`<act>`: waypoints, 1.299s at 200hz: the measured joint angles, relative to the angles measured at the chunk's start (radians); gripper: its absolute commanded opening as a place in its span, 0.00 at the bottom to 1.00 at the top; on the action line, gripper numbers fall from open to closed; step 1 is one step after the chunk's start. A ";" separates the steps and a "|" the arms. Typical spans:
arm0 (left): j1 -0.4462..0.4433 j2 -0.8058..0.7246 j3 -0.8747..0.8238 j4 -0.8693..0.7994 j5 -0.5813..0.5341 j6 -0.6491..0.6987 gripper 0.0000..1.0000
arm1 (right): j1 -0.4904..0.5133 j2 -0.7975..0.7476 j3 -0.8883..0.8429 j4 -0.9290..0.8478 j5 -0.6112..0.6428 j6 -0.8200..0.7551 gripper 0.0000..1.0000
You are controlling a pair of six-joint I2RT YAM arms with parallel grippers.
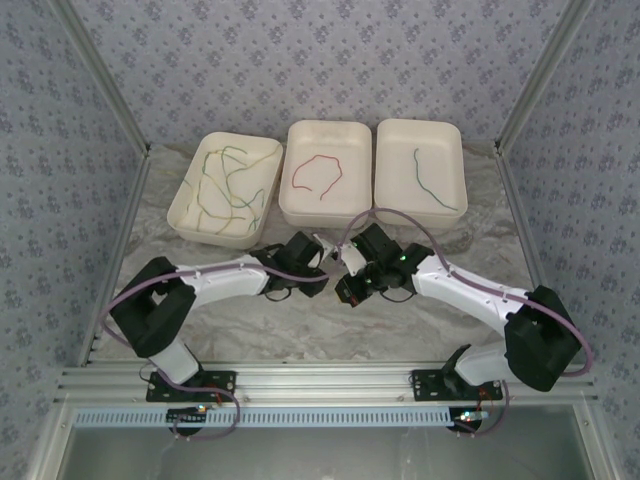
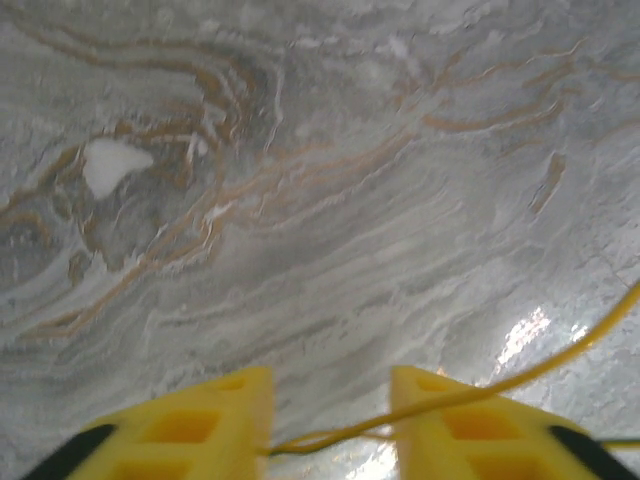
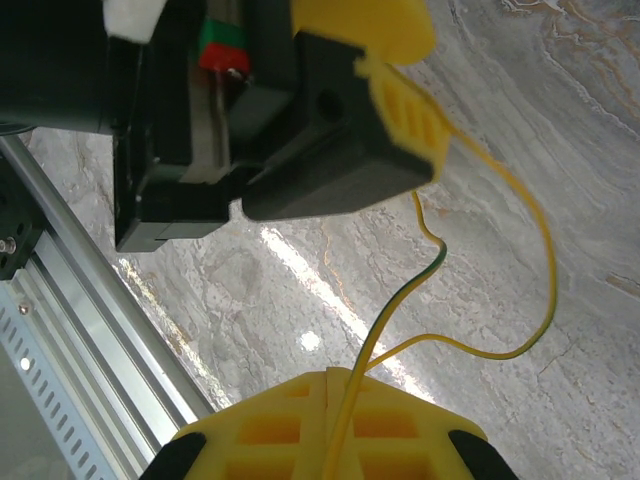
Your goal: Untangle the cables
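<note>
While floral walls (image 1: pixel 330 60) ring marbled tabletop (image 1: pixel 330 320), a yellow cable (image 3: pixel 551 290) hangs.

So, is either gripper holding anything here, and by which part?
The right gripper is shut on the yellow cable, pinching it mid-length, where two strands meet. The left gripper has its jaws apart around that cable, not clamped.

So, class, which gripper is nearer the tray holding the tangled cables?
Left. The left gripper sits off the near right corner of that tray; the right gripper is further right, in front of the middle tray.
</note>
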 measured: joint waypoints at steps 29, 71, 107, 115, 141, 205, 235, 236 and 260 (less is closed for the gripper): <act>0.000 0.017 0.003 0.008 0.003 0.009 0.05 | -0.001 0.000 0.000 0.000 0.000 0.000 0.00; 0.004 -0.019 0.008 -0.039 -0.012 -0.028 0.00 | 0.002 0.000 0.000 -0.011 0.042 -0.019 0.02; 0.061 -0.120 0.080 -0.133 0.023 -0.101 0.00 | 0.111 0.001 0.007 -0.042 0.217 -0.024 0.85; 0.078 -0.139 0.100 -0.147 0.034 -0.119 0.00 | 0.148 -0.013 0.006 -0.041 0.262 -0.019 0.90; 0.129 -0.199 0.139 -0.193 0.077 -0.174 0.00 | 0.229 -0.174 -0.035 0.002 0.394 0.023 0.90; 0.193 -0.278 0.334 -0.396 0.122 -0.261 0.00 | 0.201 -0.624 -0.291 0.178 0.518 0.227 0.86; 0.247 -0.295 0.513 -0.494 0.116 -0.261 0.00 | 0.182 -0.591 -0.300 0.218 0.512 0.277 0.86; 0.252 -0.296 0.521 -0.500 0.117 -0.262 0.00 | 0.182 -0.589 -0.300 0.218 0.512 0.279 0.86; 0.341 -0.300 0.641 -0.543 0.135 -0.272 0.00 | 0.179 -0.535 -0.288 0.274 0.507 0.307 0.94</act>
